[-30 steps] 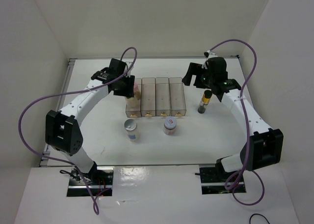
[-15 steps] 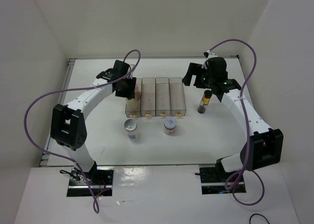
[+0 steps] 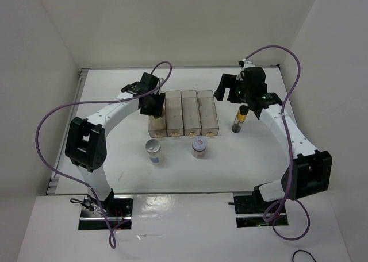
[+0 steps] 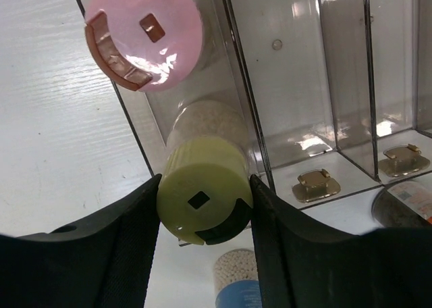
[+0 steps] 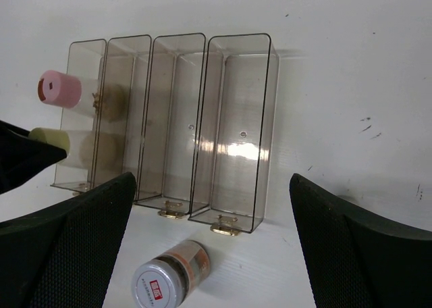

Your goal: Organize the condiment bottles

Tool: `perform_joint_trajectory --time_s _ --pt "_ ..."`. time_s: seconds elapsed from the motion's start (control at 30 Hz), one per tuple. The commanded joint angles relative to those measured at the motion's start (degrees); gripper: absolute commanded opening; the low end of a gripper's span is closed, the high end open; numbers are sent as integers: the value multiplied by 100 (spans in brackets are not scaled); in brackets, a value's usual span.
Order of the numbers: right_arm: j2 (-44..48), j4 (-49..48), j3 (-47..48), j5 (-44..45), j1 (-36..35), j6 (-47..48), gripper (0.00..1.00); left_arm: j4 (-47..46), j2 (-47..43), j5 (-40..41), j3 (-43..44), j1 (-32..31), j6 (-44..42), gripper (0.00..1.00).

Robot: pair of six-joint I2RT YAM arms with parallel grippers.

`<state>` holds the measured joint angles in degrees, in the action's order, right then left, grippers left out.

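A white bench ringed by plain white walls carried a row of four clear bins near its middle. The left gripper was closed on the yellow-capped bottle, its fingers pressed against either side of the cap. It held the bottle upright in the near end of the leftmost bin. Whether the bottle's base touched the bin floor could not be told. The pink-capped bottle stood in the same bin, just behind it. The other three bins held nothing.

In front of the row, the silver-capped bottle and the jar stood apart on the bench. The dark bottle stood upright just to the right of the bins. The right gripper hung above it, spread wide and holding nothing.
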<state>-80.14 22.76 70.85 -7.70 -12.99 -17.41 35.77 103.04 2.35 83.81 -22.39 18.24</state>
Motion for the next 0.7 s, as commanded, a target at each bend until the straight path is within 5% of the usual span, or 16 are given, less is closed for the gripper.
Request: perform_joint_trajectory --time_s 0.0,0.13,0.23,0.67 --pt "68 -106 78 67 -54 115 99 -123 75 239 259 -63 118 60" --pt "69 -53 78 15 -54 115 99 -71 15 354 206 -63 118 85" --pt "121 -53 78 15 -54 115 99 -17 -118 511 206 -116 118 93" --pt "753 377 245 287 -485 62 99 1123 -2418 189 -65 -406 171 99"
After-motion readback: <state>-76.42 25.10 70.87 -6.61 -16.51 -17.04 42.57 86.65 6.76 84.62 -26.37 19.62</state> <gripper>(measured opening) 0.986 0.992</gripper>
